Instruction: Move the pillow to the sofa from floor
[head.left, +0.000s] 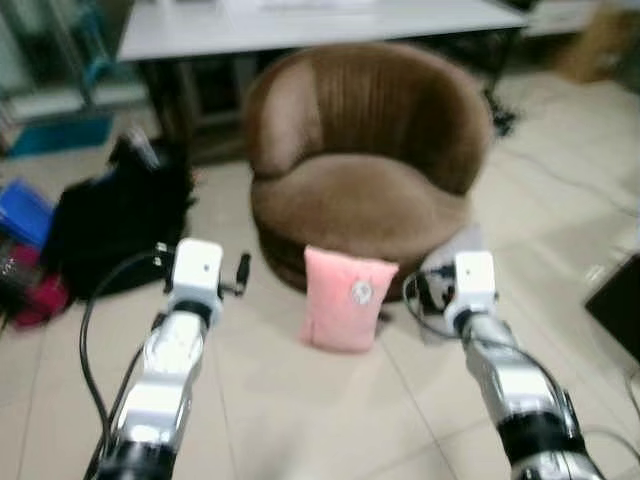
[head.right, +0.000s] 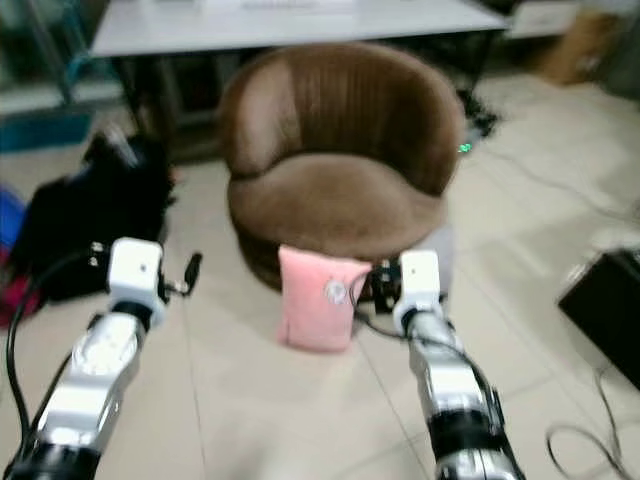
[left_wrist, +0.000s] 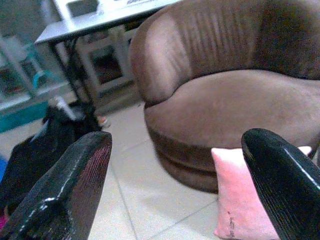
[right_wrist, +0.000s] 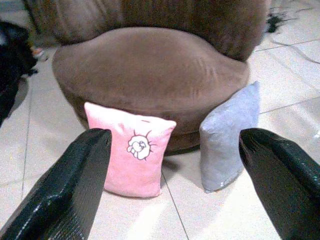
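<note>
Left gripper and right gripper — both raised ahead of the robot above the tiled floor, each with its black fingers spread wide and holding nothing; the left is to the left of the pink pillow, the right just to its right, neither touching it. The pink pillow stands upright on the floor, leaning against the front base of the round brown sofa; a grey pillow stands just beside it on the right, also against the base. Further out — a black bag lies left of the sofa; a grey table stands behind it.
</note>
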